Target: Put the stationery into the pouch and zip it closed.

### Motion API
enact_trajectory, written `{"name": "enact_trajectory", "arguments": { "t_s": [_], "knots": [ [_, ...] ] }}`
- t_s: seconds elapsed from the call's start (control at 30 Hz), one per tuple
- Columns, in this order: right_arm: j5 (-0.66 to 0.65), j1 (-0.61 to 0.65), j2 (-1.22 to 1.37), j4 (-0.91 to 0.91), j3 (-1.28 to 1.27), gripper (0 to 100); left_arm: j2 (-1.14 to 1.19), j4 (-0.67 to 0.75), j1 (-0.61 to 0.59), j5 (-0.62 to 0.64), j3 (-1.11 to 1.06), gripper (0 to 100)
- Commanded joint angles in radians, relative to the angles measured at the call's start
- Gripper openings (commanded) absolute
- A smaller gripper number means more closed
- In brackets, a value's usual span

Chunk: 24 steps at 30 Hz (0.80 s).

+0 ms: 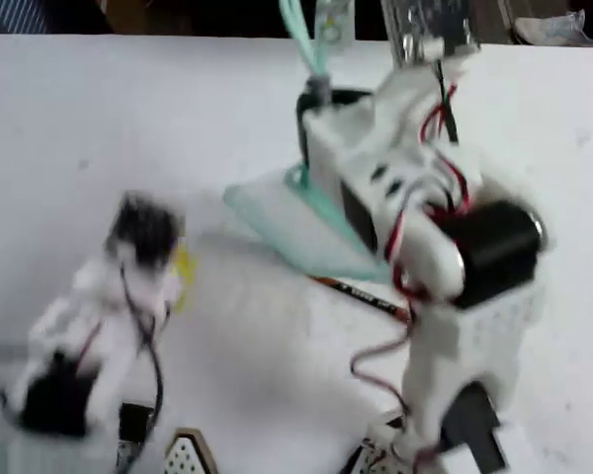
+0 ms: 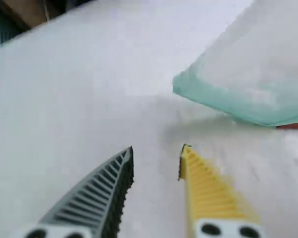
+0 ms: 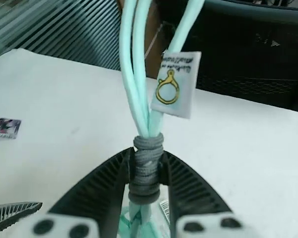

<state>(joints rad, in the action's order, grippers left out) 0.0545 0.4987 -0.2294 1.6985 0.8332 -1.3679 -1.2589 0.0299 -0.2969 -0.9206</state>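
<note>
A translucent teal pouch [image 1: 277, 222] lies mid-table, its corner close ahead of my left gripper [image 2: 157, 148]. That gripper, with one black and one yellow finger, is open and holds nothing; it sits low at the left [image 1: 178, 262]. My right gripper [image 3: 146, 158] is shut on the grey wrap [image 3: 148, 171] that binds the pouch's mint cords [image 3: 136, 64], holding them upright above the pouch's far end [image 1: 316, 94]. A white tag [image 3: 175, 84] hangs on the cords. A dark pencil [image 1: 361, 294] lies partly under the pouch's near edge, its red end [image 2: 292, 126] sticking out.
The white table [image 1: 128, 118] stretches to the left and back. A small circuit board sits on my left gripper. Perforated base parts [image 1: 183, 454] sit at the front edge. A dark chair [image 3: 248, 44] stands beyond the table.
</note>
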Motion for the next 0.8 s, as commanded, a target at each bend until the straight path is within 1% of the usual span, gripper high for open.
{"name": "enact_trajectory", "arguments": {
  "t_s": [0.0, 0.07, 0.2, 0.33, 0.43, 0.53, 0.6, 0.77],
  "knots": [
    [-0.017, 0.065, -0.15, 0.021, -0.104, 1.7, -0.302, -0.16, 0.145, -0.114, 0.06, 29],
    [-0.018, 0.082, -0.206, 0.021, -0.147, 1.7, -0.334, -0.189, 0.17, -0.118, 0.06, 30],
    [-0.028, 0.088, -0.305, 0.021, -0.222, 1.7, -0.335, -0.187, 0.177, -0.12, 0.064, 30],
    [-0.169, 0.15, -0.369, 0.021, -0.267, 1.7, -0.335, -0.204, 0.177, -0.12, 0.137, 30],
    [-0.226, 0.223, -0.378, 0.019, -0.256, 1.7, -0.335, -0.236, 0.194, -0.118, 0.178, 30],
    [-0.221, 0.286, -0.341, 0.019, -0.218, 1.7, -0.335, -0.259, 0.242, -0.12, 0.181, 30],
    [-0.21, 0.325, -0.314, 0.021, -0.186, 1.7, -0.335, -0.259, 0.246, -0.117, 0.18, 30],
    [-0.195, 0.357, -0.317, 0.024, -0.155, 1.7, -0.337, -0.287, 0.254, -0.12, 0.189, 30]
  ]
}}
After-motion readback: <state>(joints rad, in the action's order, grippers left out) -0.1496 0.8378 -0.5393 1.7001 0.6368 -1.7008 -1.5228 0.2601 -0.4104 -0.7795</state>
